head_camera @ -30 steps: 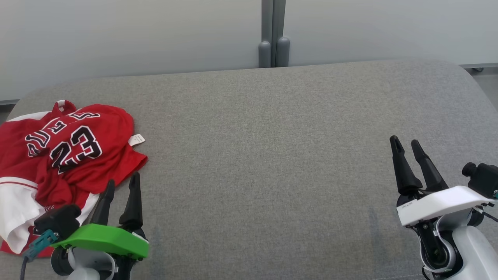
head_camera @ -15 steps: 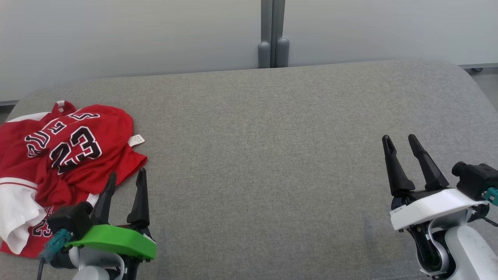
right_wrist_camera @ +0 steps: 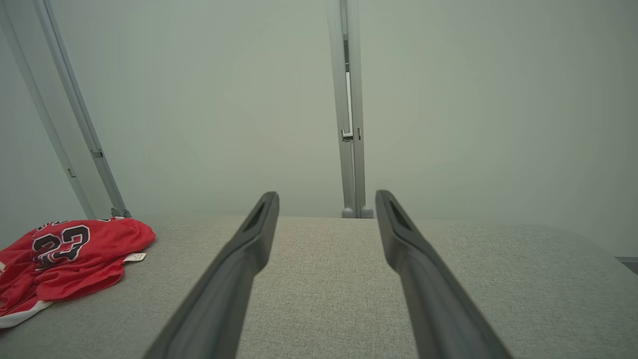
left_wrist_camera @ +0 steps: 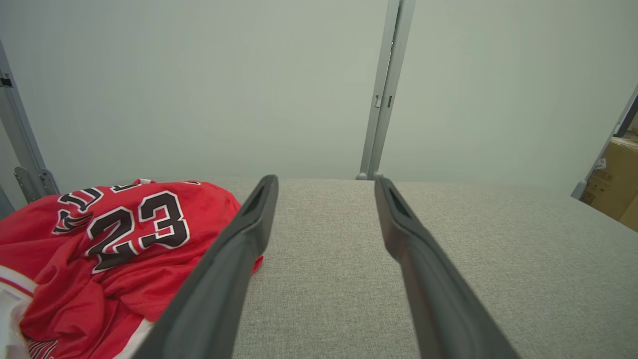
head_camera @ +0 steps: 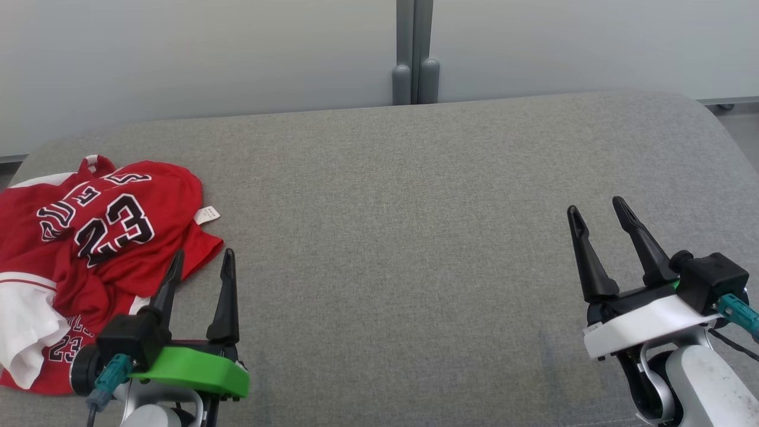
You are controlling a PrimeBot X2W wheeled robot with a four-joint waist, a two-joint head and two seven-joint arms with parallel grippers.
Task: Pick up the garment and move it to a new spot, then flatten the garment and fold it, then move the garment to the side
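Pale grey wall panels [head_camera: 178, 53] close off the far side, joined at a grey upright post [head_camera: 413, 53] near centre. Below them I note a broad grey upholstered surface [head_camera: 391, 225] with rounded far corners, spanning the scene from left to right.

Item under task: one red basketball jersey [head_camera: 89, 237], crumpled in a heap at the left edge of the surface, between its middle and its near side. It is not flat. White trim shows along its near left part, and the black number 23 with white outline faces up. A small white label [head_camera: 207, 214] sticks out at its right side and lies on the grey fabric.

I record the left gripper [head_camera: 203, 255], on a green housing, at the near left with its fingers spread apart and nothing between them. Its outer finger crosses in front of the jersey's right hem; I cannot tell whether it touches.

The right gripper [head_camera: 595, 206], on a white housing, sits at the near right, well apart from the jersey, fingers likewise spread and holding nothing.

A cardboard box [left_wrist_camera: 615, 174] stands beyond the surface's right end.
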